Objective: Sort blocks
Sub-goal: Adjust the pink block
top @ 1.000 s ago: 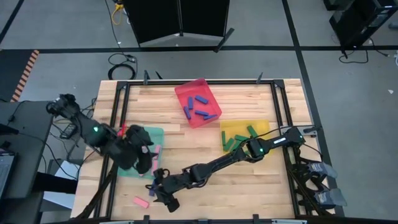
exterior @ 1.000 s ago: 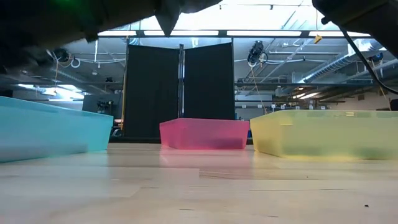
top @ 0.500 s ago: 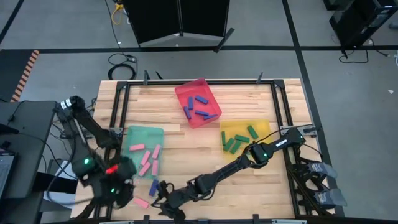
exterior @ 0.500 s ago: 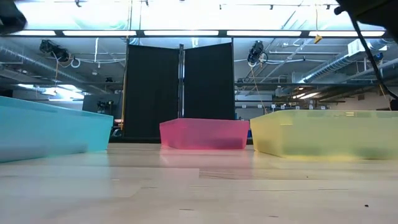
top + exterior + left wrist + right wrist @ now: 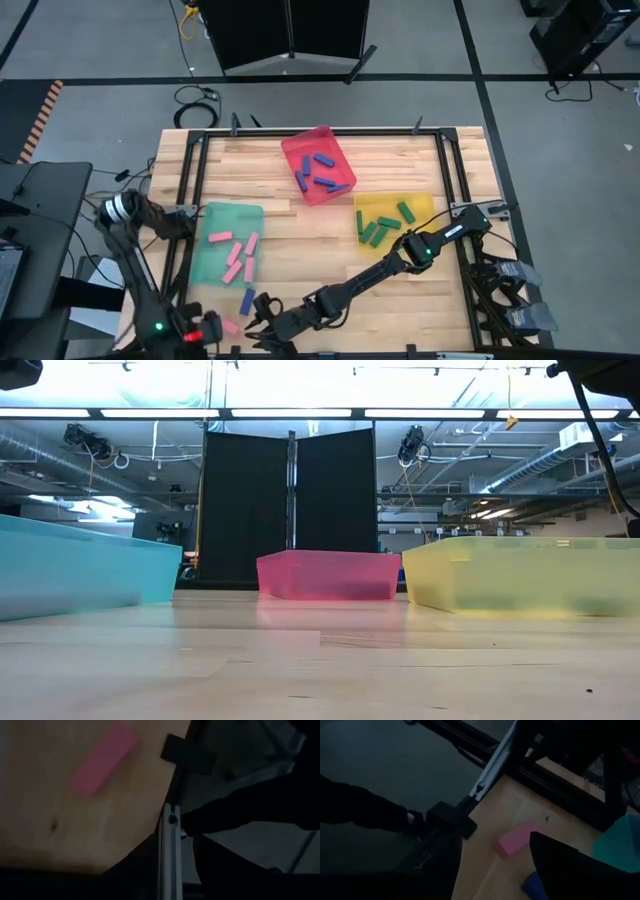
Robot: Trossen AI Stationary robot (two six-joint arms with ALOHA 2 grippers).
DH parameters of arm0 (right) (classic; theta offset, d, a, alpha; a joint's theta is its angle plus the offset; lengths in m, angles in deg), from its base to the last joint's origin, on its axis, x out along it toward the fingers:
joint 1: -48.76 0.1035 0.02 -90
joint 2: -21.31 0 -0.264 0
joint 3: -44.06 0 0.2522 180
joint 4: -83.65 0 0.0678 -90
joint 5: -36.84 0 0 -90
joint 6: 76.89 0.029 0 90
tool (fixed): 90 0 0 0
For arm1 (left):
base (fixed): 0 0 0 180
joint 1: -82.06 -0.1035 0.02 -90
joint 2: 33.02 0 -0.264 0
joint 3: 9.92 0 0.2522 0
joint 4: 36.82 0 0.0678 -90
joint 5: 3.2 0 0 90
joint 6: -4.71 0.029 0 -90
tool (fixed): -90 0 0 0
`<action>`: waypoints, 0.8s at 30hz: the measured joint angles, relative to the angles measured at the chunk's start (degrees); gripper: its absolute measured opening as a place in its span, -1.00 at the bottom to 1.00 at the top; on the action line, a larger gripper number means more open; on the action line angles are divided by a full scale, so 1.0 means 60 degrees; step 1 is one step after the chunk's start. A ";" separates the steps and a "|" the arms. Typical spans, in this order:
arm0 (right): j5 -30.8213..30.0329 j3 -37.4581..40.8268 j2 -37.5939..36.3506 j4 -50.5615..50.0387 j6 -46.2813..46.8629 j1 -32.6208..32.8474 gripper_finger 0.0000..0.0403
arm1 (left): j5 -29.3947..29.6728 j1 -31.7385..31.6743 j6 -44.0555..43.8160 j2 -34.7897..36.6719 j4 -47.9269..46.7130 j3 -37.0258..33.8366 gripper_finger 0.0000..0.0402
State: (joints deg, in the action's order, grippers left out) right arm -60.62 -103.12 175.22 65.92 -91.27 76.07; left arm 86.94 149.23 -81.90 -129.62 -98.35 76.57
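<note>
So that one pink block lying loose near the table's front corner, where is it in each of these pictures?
High view: the loose pink block lies near the front left corner, just below the green tray.
Low view: not in it.
Left wrist view: pink block on wood beside the black corner bracket.
Right wrist view: pink block near the same bracket, the shared landmark.

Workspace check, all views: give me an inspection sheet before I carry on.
Surface: pale wooden table in a black frame.
Job's things: purple blocks in the red tray, green in the yellow tray, pink in the green tray; one loose pink block and one purple block near the front edge.
Clutter: nothing seen.
Grippers: left gripper and right gripper flank the pink block.
Cables: black cable on the floor.
Surroundings: black screen.
</note>
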 joint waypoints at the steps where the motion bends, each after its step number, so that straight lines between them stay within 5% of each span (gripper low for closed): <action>1: -0.0002 0.0000 -0.0001 0.0060 0.0069 0.0000 0.22 | -0.0002 0.0027 0.0062 -0.0181 0.0175 0.0000 -0.34; 8: 0.0000 0.0000 -0.0008 0.0381 0.0093 -0.0006 0.22 | 0.0329 0.0264 0.0191 -0.1313 -0.0177 0.0004 -0.31; 13: 0.0003 0.0007 -0.0008 0.0366 0.0184 -0.0104 0.22 | 0.1430 0.0380 0.0259 -0.1431 -0.0983 0.0004 -0.31; 24: -0.0135 0.0007 -0.0008 0.0439 0.0223 -0.0106 0.20 | 0.0909 0.0372 0.0037 -0.2052 -0.0940 0.0000 -0.31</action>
State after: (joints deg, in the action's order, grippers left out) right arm -61.44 -103.08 175.17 68.55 -89.93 75.43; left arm 92.40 151.46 -81.68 -141.93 -104.00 76.57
